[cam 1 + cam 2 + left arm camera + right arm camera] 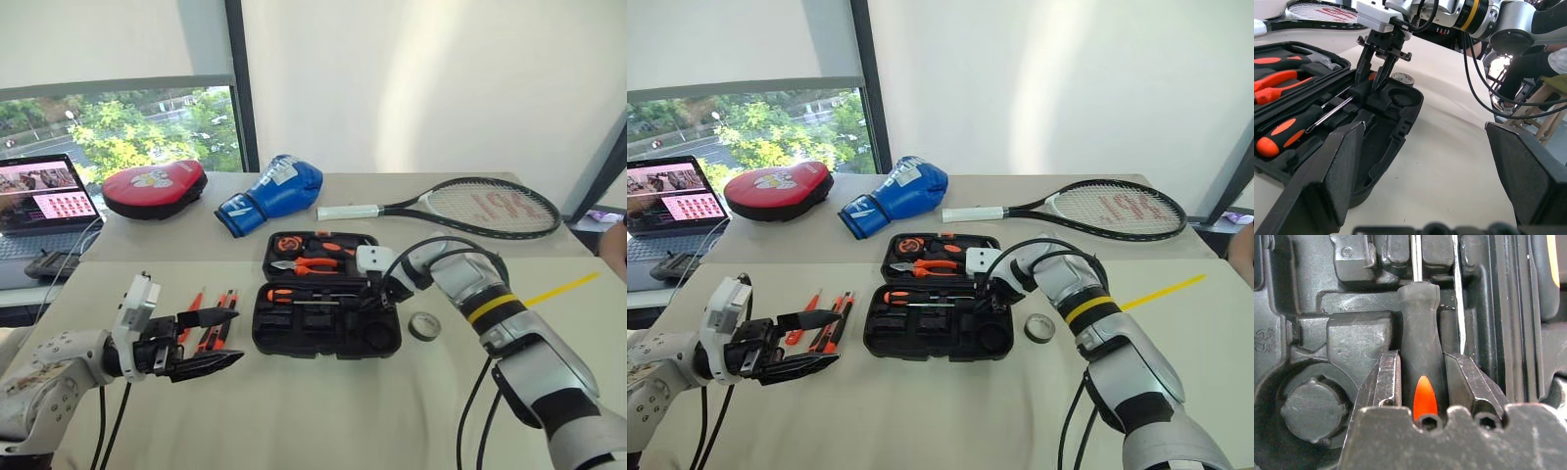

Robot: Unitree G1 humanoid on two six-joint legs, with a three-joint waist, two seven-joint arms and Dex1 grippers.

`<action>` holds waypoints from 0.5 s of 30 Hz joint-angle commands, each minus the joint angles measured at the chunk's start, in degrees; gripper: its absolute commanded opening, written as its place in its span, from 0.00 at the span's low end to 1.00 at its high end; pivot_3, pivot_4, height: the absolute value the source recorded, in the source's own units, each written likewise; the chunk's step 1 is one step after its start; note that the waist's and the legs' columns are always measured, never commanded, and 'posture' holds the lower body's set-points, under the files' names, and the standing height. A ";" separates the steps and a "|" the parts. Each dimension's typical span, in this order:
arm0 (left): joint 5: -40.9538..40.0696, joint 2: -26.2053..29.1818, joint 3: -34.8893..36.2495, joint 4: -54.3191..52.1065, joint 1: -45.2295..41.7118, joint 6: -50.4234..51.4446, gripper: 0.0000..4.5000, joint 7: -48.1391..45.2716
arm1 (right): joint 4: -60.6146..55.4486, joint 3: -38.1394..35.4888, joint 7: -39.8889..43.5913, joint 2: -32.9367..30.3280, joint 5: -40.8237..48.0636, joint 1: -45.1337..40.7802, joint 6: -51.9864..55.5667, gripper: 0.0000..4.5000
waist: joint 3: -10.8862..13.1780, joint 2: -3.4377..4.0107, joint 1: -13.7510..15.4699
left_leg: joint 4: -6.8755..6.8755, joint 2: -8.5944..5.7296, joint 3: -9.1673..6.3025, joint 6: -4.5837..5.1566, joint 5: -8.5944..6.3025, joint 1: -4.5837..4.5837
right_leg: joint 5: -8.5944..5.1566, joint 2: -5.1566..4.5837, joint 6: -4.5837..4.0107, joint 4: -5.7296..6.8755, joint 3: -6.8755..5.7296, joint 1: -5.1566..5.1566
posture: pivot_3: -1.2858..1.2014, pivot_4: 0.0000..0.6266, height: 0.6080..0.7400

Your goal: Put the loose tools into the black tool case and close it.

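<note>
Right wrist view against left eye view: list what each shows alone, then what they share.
Right wrist view alone: the right hand shut on a black screwdriver handle with an orange inset, pressed into a case recess beside a round peg.
Left eye view alone: tape roll, loose tools by the open left hand, tennis racket, boxing glove.
Both: the open black tool case.
</note>
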 commanded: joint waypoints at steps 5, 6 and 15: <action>-0.41 0.72 1.05 -0.97 -0.42 -1.19 0.94 -0.45 | -0.49 -0.45 0.70 0.14 -1.48 -0.20 -1.59 0.22 | 0.00 0.01 0.01 | -0.03 0.00 0.00 0.00 0.00 0.00 | 0.00 0.00 -0.01 -0.03 0.00 0.00 | 0.52 0.24 1.00; -0.40 0.71 1.04 -0.97 -0.39 -1.18 0.94 -0.44 | -0.45 -0.50 0.98 0.15 -1.46 -0.17 -1.79 0.22 | 0.01 0.01 0.02 | -0.03 0.00 0.00 0.00 0.00 0.00 | 0.00 0.00 -0.01 -0.03 0.00 0.01 | 0.52 0.24 1.00; -0.09 0.25 0.72 -0.69 -0.15 -1.37 0.94 -0.12 | -12.12 -8.47 5.34 -1.73 7.65 1.36 6.03 0.63 | 0.05 0.08 -0.06 | -0.05 0.01 0.00 0.00 -0.01 -0.01 | 0.00 0.01 -0.01 -0.05 0.00 -0.02 | 0.52 0.24 1.00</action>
